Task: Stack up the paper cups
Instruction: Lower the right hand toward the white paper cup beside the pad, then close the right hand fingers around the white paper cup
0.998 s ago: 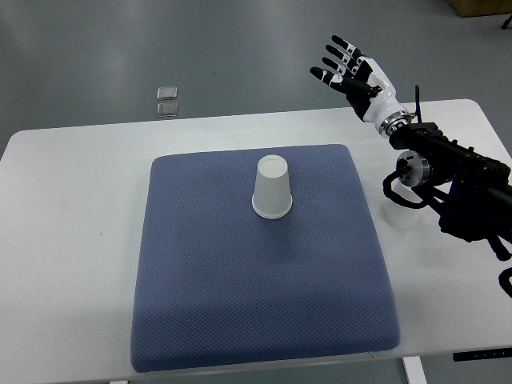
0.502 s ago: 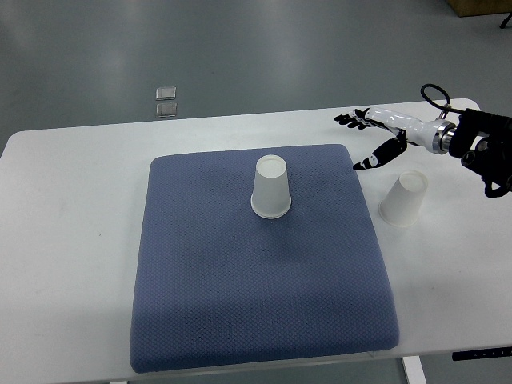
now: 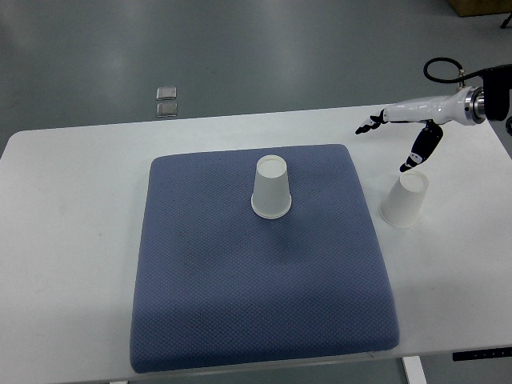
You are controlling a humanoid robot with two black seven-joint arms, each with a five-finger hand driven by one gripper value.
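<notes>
A white paper cup (image 3: 270, 188) stands upside down on the blue mat (image 3: 256, 272), near its far middle. A second white paper cup (image 3: 405, 199) stands upside down on the white table, just right of the mat. My right hand (image 3: 395, 141) comes in from the right edge and hovers above and behind this second cup. Its fingers are spread and hold nothing. The thumb tip (image 3: 410, 165) points down just over the cup's top, and I cannot tell whether it touches. The left arm does not show.
The white table (image 3: 72, 240) carries the mat, with its far edge close behind the hand. Two small clear squares (image 3: 166, 100) lie on the grey floor beyond the table's far left.
My right arm has drawn back toward the right edge. The hand turned from raised and upright to level, then moved right, over the cup beside the mat. Both cups stayed put.
</notes>
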